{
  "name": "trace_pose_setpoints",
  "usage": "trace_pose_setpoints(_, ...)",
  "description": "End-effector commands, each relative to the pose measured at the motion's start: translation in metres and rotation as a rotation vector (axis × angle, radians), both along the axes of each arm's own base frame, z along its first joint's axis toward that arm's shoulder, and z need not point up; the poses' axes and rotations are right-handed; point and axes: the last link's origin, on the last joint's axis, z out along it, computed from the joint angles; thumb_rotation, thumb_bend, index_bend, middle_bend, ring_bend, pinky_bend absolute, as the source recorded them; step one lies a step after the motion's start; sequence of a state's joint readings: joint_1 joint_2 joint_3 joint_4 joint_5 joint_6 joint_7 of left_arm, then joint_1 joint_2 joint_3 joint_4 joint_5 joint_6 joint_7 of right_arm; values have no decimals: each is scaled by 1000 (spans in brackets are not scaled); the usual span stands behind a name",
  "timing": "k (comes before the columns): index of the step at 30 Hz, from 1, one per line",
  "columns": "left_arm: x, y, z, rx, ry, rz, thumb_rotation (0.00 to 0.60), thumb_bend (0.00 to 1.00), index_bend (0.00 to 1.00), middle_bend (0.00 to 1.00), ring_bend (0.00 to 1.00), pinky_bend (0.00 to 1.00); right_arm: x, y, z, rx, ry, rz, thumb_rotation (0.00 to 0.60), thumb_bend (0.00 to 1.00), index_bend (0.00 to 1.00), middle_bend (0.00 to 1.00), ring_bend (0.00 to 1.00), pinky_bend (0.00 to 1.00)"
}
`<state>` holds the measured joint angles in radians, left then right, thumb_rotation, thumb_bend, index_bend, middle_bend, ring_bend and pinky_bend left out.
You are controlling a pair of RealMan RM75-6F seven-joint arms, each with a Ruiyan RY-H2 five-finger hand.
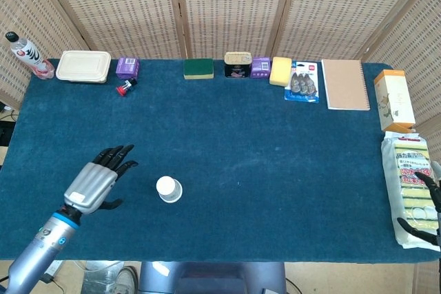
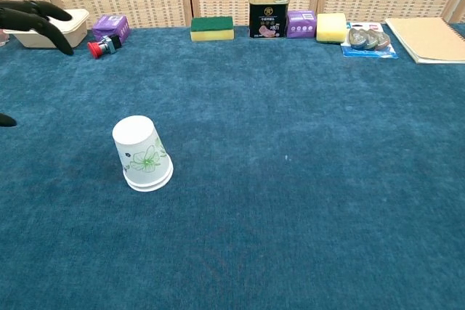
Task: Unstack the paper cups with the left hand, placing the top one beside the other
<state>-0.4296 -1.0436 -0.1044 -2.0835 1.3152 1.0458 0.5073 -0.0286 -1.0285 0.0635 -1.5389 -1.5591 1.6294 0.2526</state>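
The stacked paper cups (image 1: 168,189) (image 2: 142,154) stand upside down on the blue table, white with a green flower print; they look like one cup from here. My left hand (image 1: 96,177) hovers to the left of them with fingers spread and nothing in it. In the chest view only its black fingertips (image 2: 33,18) show at the left edge. My right hand (image 1: 427,204) sits at the far right edge over a yellow packet, mostly out of frame, fingers apart.
Along the far edge stand a bottle (image 1: 24,54), a beige lunch box (image 1: 83,66), a purple box (image 1: 127,67), a red-capped item (image 1: 125,87), a green sponge (image 1: 198,68), a tin (image 1: 237,65), a yellow sponge (image 1: 280,71) and a notebook (image 1: 345,84). A carton (image 1: 393,99) and yellow packet (image 1: 405,184) lie right.
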Motion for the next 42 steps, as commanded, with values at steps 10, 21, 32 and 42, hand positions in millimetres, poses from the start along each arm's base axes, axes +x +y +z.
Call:
trace_pose_setpoints(10,50,21,-59,-79,48,-21,600,147,228,0,0,87,-4,0,7,-7,-32,-8,600,19,143,17,0,0)
trace_pose_setpoints(21,62,27,-80,-84,79,-17,600,148,227,0,0,88,-5,-1,10,-10,-48,-12,600,18,143,17,0,0)
trace_pose_setpoints(32,55,29,-85,-97,103,33,600,147,228,0,0,88,-5,0,10,-8,-57,-12,600,18,143,17,0,0)
trace_pose_setpoints(42,55,30,-89,-96,114,40,600,147,230,0,0,87,-6,-1,10,-5,-61,-12,600,18,143,17,0,0)
